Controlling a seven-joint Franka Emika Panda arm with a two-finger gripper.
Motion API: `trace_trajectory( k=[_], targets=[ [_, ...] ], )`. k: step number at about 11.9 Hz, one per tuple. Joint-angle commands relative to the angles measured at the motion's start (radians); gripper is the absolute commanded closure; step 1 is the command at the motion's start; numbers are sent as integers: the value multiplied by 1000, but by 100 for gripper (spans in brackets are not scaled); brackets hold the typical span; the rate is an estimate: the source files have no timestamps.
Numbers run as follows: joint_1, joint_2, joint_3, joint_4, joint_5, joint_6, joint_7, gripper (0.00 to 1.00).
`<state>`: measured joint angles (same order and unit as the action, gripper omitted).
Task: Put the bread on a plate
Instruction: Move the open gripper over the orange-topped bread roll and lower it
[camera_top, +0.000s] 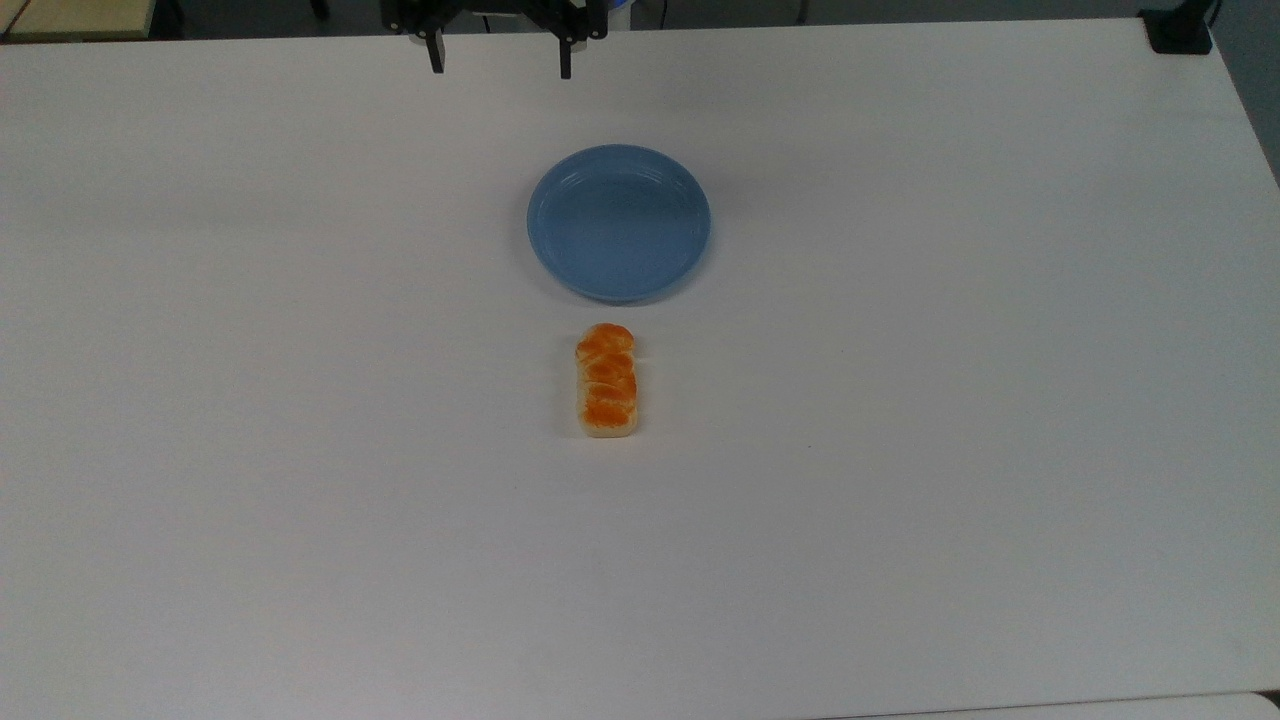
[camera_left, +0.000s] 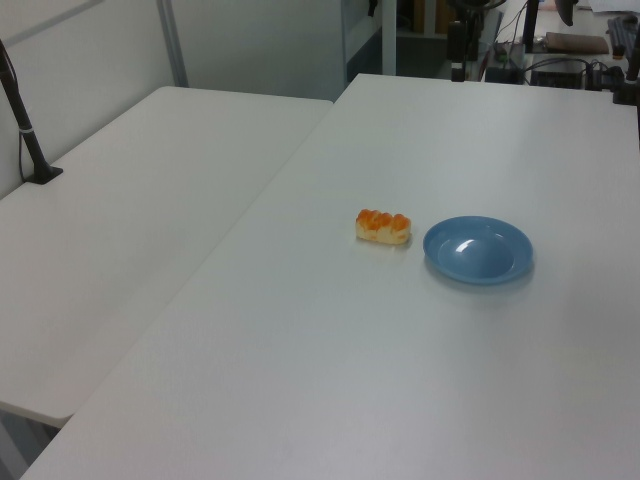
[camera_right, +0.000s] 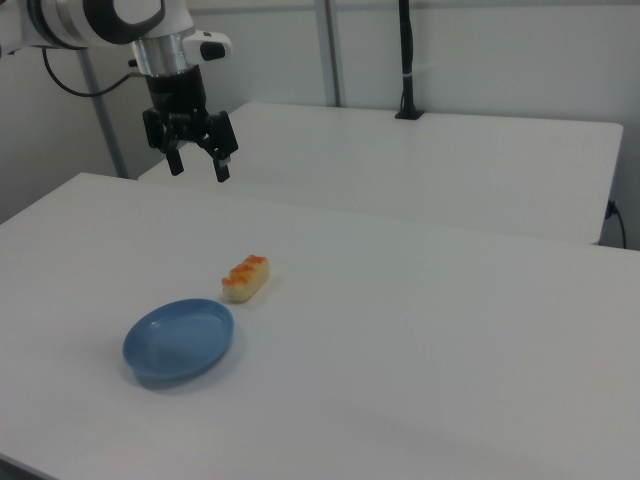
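The bread is a small loaf with a glossy orange top, lying flat on the white table just below the plate in the top view; it also shows as the bread and the bread. The blue plate sits bare beside it, a small gap between them, and appears as the plate and the plate. My gripper hangs high at the top edge of the top view, well away from both. My gripper is open, fingers pointing down, holding nothing.
The white table is wide and bare around both objects. A second white table adjoins it. A black clamp post stands on the far table. Cables and equipment sit beyond the far edge.
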<state>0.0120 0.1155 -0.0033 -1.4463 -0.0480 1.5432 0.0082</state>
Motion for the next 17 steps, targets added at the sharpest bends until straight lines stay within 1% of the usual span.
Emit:
trace_trajectory(
  k=[1,7,10,11,12,13,15,17],
  targets=[
    [5,-21,5,-40,-6,30,-22,0],
    [8,-19,5,-40,-7,40,-22,0],
    [13,32,11,-39,-6,90,-24,0],
    [16,64,12,-39,3,130,-24,0],
    [40,106,12,-34,7,162,-13,0],
    [48,154,11,-32,8,196,-8,0],
    [97,258,9,-32,-10,309,30,0],
    [97,340,2,-31,-10,395,53,0]
  ],
)
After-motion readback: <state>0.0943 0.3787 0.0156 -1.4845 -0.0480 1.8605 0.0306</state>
